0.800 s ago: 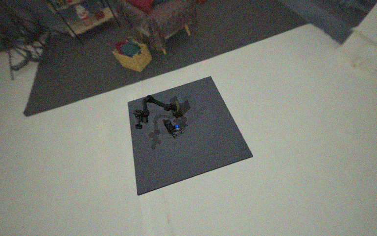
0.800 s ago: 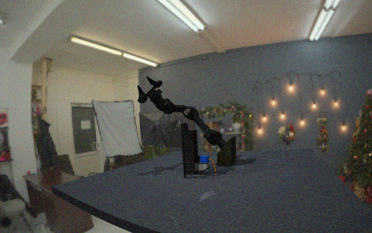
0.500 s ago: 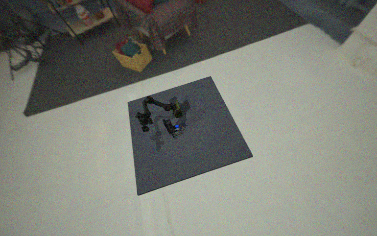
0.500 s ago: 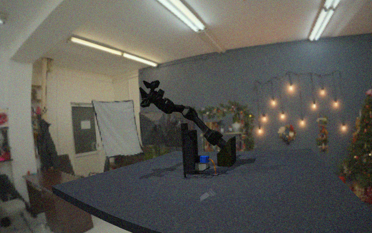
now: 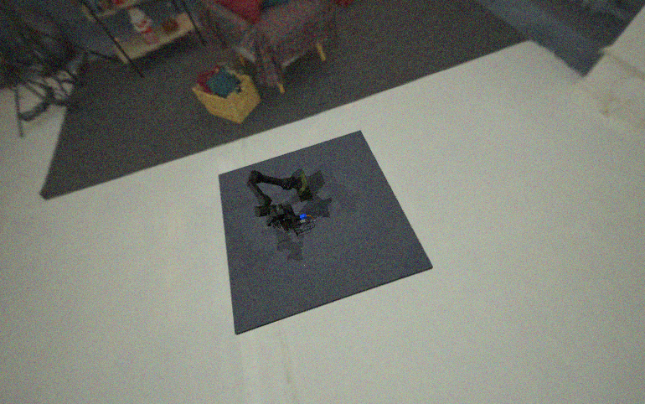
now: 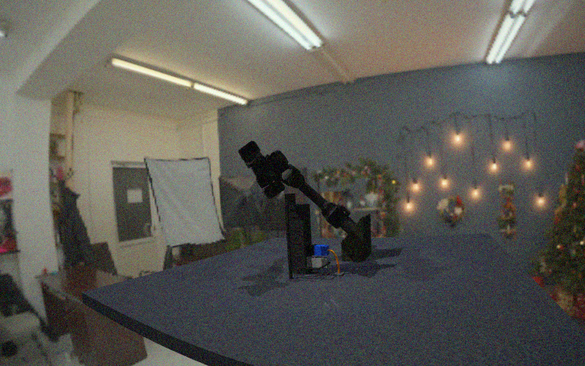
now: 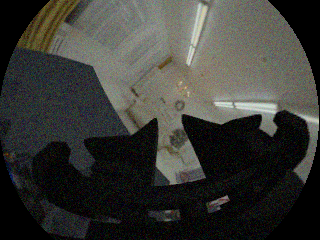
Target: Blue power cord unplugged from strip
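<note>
Blue plug point(image 6: 320, 250) seated upright in power strip point(image 6: 317, 261) on table point(image 6: 388, 301), orange cord point(image 6: 336, 260) looping off beside it. Gripper point(image 6: 249, 152) raised well above and off to one side, pointing roughly level across room in wrist view, fingers partly closed with only a narrow gap, nothing between them. Plug lies below, nearer arm base; needs wrist turned down, wider opening, then descent along plug's vertical axis.

My arm point(image 6: 301, 183) is matte black all over, chunky round joints linked by slim tubes, sitting on a blocky black base point(image 6: 357, 241). My tool point(image 7: 170, 135) ends in two pointy black triangular fingers. Yellow-green trim by the shoulder.
</note>
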Tool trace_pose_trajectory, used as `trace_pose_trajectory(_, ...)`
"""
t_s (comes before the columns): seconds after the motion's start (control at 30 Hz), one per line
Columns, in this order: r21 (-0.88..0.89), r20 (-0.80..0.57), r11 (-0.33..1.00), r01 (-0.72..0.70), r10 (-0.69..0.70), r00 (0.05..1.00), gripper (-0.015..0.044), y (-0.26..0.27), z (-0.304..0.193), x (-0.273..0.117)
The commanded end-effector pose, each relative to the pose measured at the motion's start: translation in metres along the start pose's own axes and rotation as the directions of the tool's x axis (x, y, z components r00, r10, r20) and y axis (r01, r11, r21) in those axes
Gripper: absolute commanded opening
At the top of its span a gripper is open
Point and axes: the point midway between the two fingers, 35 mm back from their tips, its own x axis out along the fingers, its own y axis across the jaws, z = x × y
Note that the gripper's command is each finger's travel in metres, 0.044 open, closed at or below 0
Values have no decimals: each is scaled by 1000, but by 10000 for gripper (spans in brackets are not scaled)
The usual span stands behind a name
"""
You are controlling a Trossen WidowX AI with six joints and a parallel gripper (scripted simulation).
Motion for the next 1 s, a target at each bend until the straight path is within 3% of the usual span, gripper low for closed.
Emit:
trace_pose_trajectory(0.0, 145, 3, 963, -229, 231, 973, 160, 63, 22, 15)
trace_pose_trajectory(0.23, 323, -31, 787, -525, 563, 826, 160, 156, 50, 10)
trace_pose_trajectory(0.53, 373, -201, 448, -813, 894, 401, 160, 271, 76, -50)
trace_pose_trajectory(0.73, 332, -465, 242, -912, 883, 65, 160, 313, 72, -115)
trace_pose_trajectory(0.97, 324, -497, 225, -919, 867, 37, 160, 314, 70, -121)
